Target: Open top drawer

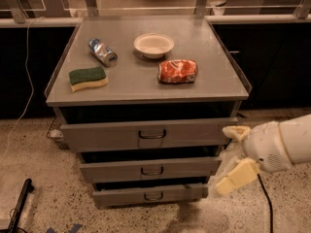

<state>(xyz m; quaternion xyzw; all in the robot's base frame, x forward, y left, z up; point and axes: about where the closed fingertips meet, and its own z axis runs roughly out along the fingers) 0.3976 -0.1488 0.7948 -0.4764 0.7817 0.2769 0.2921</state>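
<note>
The top drawer (112, 135) is the widest of three grey metal drawers under the cabinet's top, with a small bracket handle (152, 134) at its middle. Its front stands slightly out from the cabinet body. My gripper (235, 155) is at the right, just off the drawer's right end, with cream fingers (236, 175) spread apart and empty. It does not touch the handle. The two narrower drawers (150, 170) sit below.
On the cabinet top (214, 76) lie a green and yellow sponge (88, 78), a crushed can (102, 51), a white bowl (153, 45) and a red soda can (178, 71). A black cable (265, 203) runs on the speckled floor at the right. A dark pole (19, 203) lies at the lower left.
</note>
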